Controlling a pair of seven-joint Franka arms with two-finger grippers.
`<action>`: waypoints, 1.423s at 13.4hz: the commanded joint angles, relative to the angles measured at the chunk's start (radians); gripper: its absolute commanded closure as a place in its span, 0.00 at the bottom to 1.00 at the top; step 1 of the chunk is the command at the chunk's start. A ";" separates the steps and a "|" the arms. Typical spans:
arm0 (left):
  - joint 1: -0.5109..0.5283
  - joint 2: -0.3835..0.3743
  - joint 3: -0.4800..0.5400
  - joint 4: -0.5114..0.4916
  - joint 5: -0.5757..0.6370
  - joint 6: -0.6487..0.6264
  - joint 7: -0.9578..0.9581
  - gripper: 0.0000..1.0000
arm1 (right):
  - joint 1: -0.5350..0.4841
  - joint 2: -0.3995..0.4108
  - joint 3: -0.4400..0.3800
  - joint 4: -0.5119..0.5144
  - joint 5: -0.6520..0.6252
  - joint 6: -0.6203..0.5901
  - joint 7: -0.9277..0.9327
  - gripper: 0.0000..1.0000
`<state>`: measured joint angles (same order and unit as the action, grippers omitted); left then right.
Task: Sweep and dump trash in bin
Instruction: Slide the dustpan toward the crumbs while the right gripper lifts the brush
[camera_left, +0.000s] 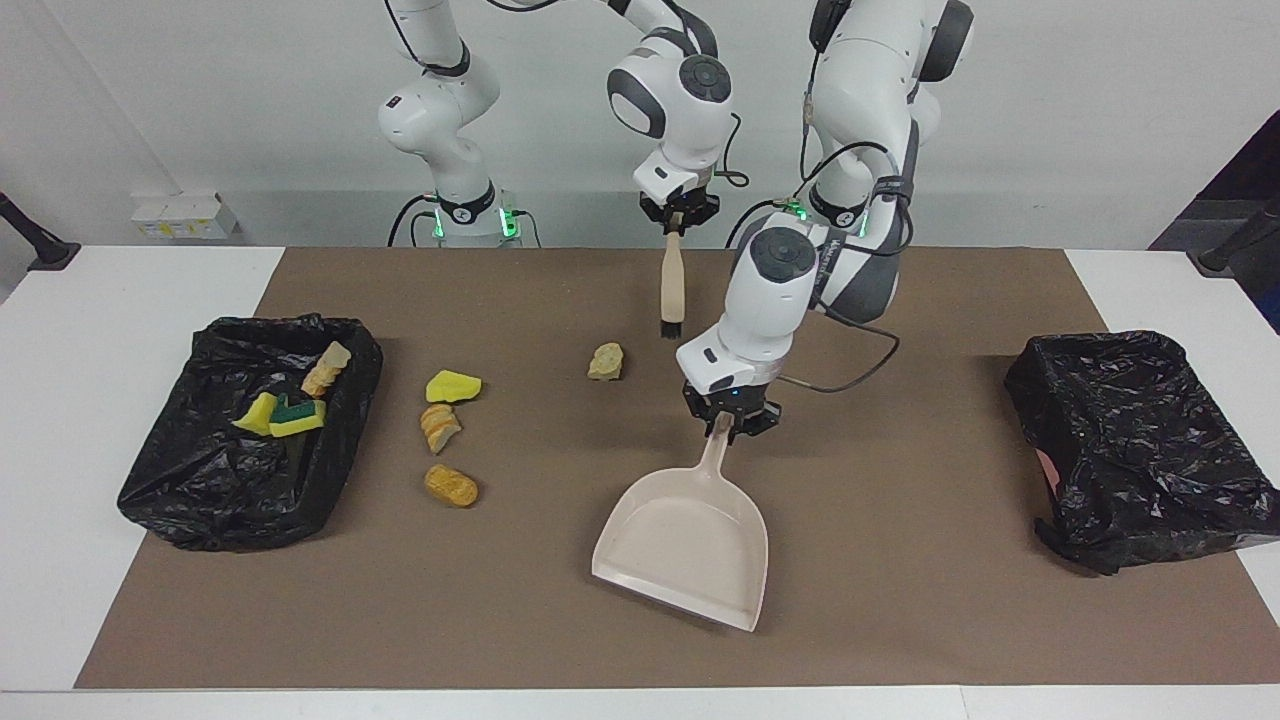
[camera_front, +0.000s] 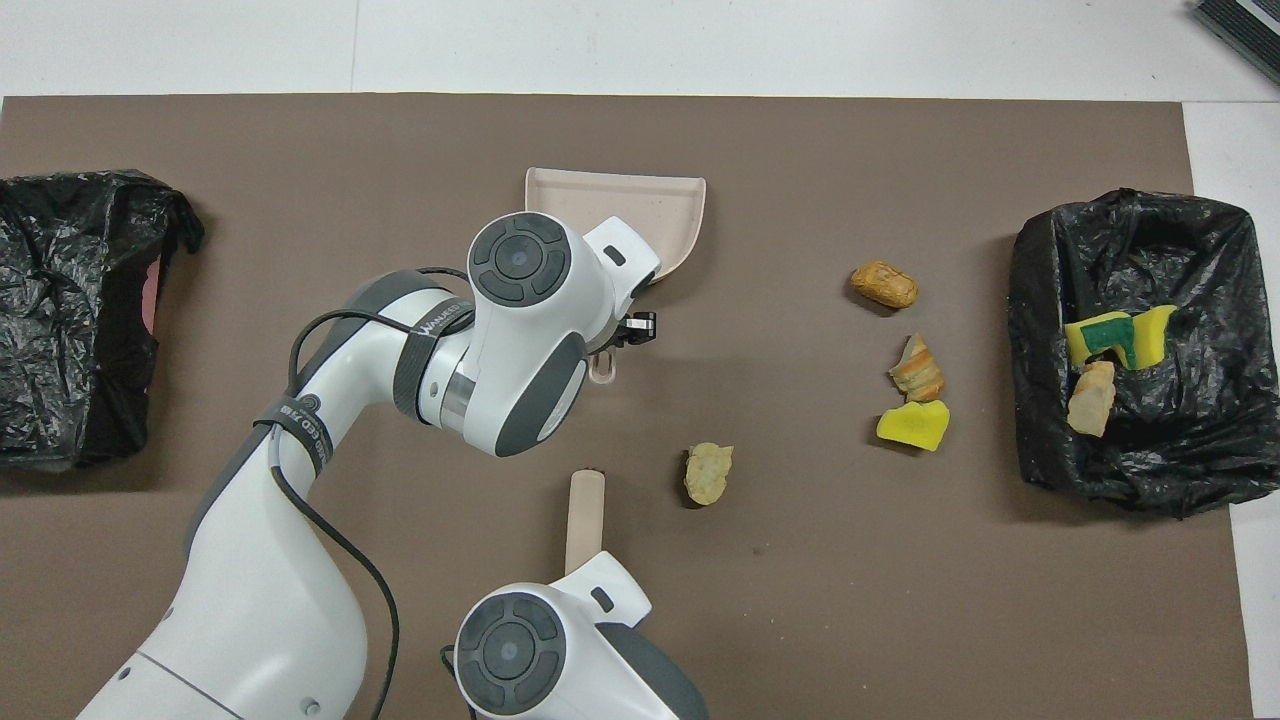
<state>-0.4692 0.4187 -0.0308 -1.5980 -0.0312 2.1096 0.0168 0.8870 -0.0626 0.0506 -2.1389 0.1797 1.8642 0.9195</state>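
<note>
On the brown mat (camera_left: 900, 620), the black bin (camera_left: 250, 430) at the right arm's end already held scraps. The left gripper (camera_left: 728, 420) clamped the tilted dustpan (camera_left: 690, 545) by its handle; the right gripper (camera_left: 678, 212) pinched the dangling brush (camera_left: 671, 290). Four pieces of trash (camera_left: 452, 386) lay between dustpan and bin.

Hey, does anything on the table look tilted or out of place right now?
Yes: the dustpan, gripped at its handle by the left gripper, sits skewed on the mat, and four trash scraps lie outside the bin.
</note>
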 joint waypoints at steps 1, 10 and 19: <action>0.062 -0.051 -0.001 -0.013 0.016 -0.092 0.287 1.00 | -0.095 -0.132 -0.001 -0.069 0.029 -0.095 -0.111 1.00; 0.245 -0.107 -0.001 -0.040 0.111 -0.246 1.014 1.00 | -0.615 -0.066 -0.005 -0.029 -0.229 -0.028 -0.676 1.00; 0.152 -0.324 -0.009 -0.469 0.145 -0.059 1.036 1.00 | -0.937 0.020 -0.005 -0.099 -0.382 0.202 -0.998 1.00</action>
<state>-0.2906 0.1582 -0.0476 -1.9537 0.1024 1.9577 1.0870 -0.0053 -0.0403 0.0310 -2.1902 -0.1827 2.0171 -0.0480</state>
